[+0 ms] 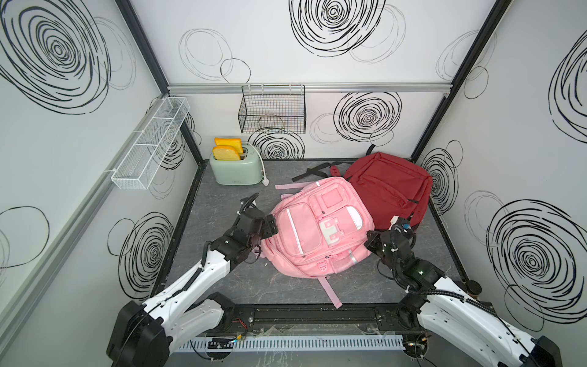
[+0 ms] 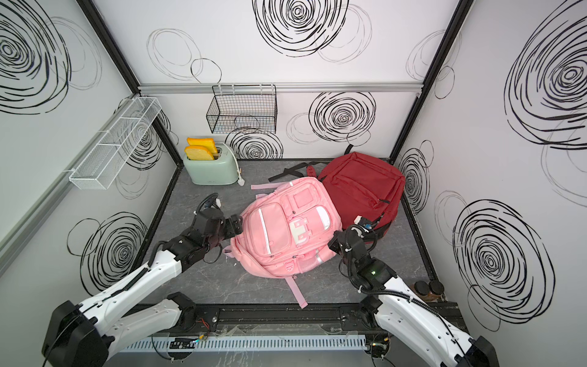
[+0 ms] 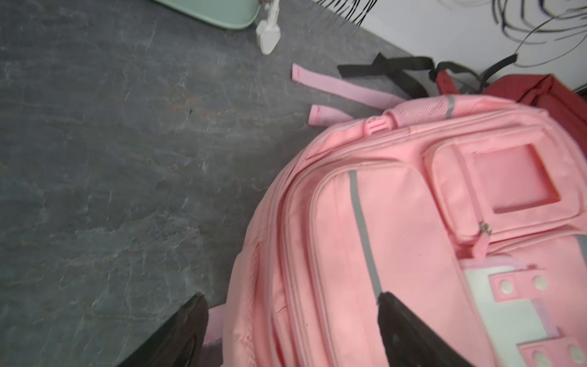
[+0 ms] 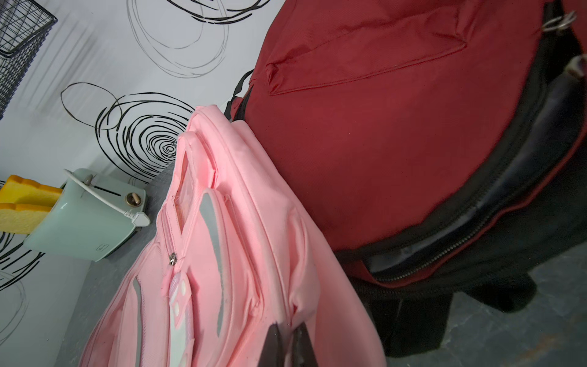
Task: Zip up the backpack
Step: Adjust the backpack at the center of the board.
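Flat and face up on the middle of the counter [image 1: 222, 209]: pink backpack [image 1: 317, 228] [image 2: 279, 228], overlapping and hiding the near left corner of the red backpack [image 1: 387, 187] behind it. Hard to make out in both top views: the main zip along the pink side seams, and any pull on it. Plain in the left wrist view: only a small pocket pull [image 3: 485, 229]. Cut off at the edge of that view: both fingers [image 3: 190, 327] of the left tool [image 3: 290, 295] [image 1: 271, 227], with the tips alone showing. Spread wide, straddling the left edge of the pink backpack, with one finger over the counter beside the bag and one over the front pocket. Holding nothing; touching the fabric or just clear of it, impossible to tell. Hard to see from above: the tips of the right tool [image 1: 370, 236] [image 4: 289, 332], dark against the bag's right edge. In the right wrist view, pressed together on a thin fold of pink fabric at a side seam; fabric alone or a zip pull as well, impossible to tell. Beyond, in the same view: a gaping zip on the red backpack, with dark lining inside. Back left, well apart from both bags: toaster [image 1: 236, 171].
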{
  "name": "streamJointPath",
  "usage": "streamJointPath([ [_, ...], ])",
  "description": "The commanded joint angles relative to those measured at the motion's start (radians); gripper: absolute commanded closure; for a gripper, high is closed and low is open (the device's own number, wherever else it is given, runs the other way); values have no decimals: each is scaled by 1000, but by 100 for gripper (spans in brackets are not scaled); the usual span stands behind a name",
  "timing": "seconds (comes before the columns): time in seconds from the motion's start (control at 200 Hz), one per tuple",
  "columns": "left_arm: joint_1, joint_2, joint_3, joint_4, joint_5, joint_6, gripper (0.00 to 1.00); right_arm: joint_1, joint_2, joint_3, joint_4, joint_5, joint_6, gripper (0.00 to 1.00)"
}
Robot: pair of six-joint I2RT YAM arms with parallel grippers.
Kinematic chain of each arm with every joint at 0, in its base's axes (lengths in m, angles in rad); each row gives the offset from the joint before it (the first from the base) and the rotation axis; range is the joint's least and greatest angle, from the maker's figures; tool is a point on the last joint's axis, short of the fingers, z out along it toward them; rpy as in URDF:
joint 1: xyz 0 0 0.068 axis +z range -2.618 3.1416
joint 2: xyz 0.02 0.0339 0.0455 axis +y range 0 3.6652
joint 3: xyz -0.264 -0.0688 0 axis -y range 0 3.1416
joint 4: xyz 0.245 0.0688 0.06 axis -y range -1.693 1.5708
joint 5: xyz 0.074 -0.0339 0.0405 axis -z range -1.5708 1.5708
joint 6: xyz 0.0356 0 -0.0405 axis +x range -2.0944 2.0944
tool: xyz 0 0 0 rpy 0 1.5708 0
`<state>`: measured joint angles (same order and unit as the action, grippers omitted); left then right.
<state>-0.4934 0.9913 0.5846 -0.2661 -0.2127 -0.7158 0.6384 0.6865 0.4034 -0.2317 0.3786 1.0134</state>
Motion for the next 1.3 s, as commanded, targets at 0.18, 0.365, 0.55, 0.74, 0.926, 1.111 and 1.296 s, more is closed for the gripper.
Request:
streamJointPath([
  [0.18,-122,-28,-167,71,69,-149,19,-4,55,45,78,36,8,100],
  [0.365,-154,88,-200,203,104,-174,52,-5,74,52,102,-22,-32,100],
  [0.55,-148,201,-141,255,118,-147,100,-5,65,67,109,-112,-106,100],
  [0.74,-86,216,-27,220,119,-98,100,-3,76,113,46,-217,-178,100],
  [0.926,12,218,45,212,124,-62,100,4,51,111,0,-309,-202,100],
  [1.111,111,304,58,283,198,-47,100,48,58,87,-43,-346,-181,93],
  [1.296,126,355,43,319,222,-39,100,50,-15,83,-141,-339,-169,52],
])
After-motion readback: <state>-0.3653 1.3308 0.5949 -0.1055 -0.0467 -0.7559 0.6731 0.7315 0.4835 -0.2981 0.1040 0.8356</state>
